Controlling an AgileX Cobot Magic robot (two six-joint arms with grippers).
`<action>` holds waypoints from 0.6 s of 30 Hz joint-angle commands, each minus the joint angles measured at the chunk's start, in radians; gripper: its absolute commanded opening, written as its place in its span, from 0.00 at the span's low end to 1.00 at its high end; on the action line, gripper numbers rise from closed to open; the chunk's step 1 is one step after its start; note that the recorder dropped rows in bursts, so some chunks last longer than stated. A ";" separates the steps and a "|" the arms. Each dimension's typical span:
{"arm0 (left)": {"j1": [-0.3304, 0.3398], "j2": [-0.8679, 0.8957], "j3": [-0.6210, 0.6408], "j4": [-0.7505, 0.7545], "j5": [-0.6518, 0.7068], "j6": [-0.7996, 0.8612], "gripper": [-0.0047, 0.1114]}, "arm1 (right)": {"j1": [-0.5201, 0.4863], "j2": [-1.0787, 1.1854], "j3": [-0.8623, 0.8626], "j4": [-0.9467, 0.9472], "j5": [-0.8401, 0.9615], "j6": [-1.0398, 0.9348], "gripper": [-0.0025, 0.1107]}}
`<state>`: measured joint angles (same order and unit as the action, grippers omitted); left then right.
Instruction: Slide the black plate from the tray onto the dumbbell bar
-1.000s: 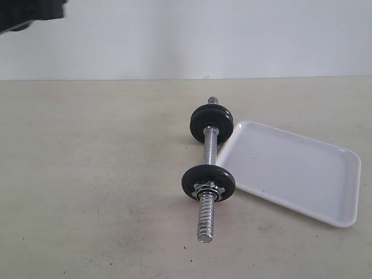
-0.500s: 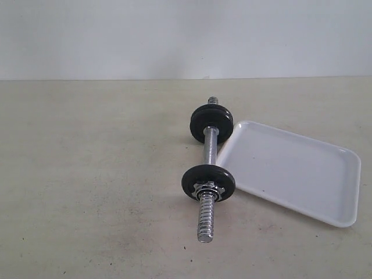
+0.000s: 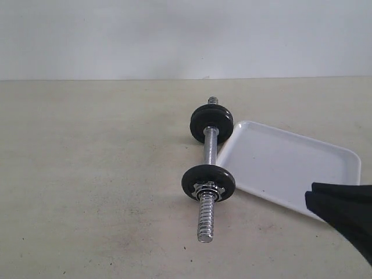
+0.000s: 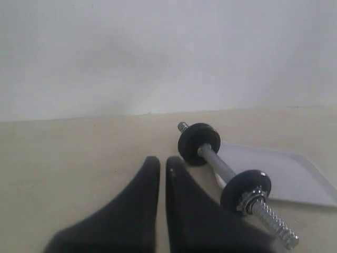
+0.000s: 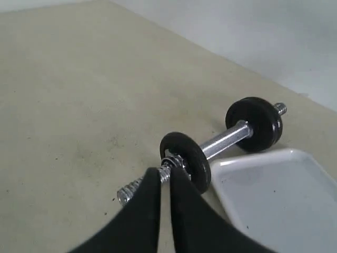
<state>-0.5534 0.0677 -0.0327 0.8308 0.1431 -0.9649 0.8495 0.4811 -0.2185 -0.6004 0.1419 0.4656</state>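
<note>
You've got both plates on the dumbbell bar (image 3: 210, 148): the near black plate (image 3: 208, 182) with the silver nut (image 3: 207, 190) against its front face, the far black plate (image 3: 211, 121) by the other threaded end. The bar lies on the table (image 3: 87, 186), with the tray (image 3: 279, 168) just beside it on the right. Your right gripper (image 5: 164, 171) has its fingers closed on nothing and sits in front of the tray's near corner. Your left gripper (image 4: 162, 159) is closed too, holding nothing, well apart from the bar.
</note>
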 commanded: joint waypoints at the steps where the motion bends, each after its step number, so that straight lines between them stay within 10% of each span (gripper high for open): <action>1: -0.004 -0.008 0.033 -0.004 -0.037 -0.008 0.08 | -0.003 0.000 0.036 -0.014 -0.037 0.024 0.06; 18: -0.004 -0.008 0.033 0.008 -0.082 -0.008 0.08 | -0.003 0.000 0.172 -0.014 -0.056 0.022 0.06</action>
<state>-0.5534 0.0677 -0.0037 0.8341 0.0730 -0.9656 0.8495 0.4811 -0.0549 -0.6045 0.1013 0.4830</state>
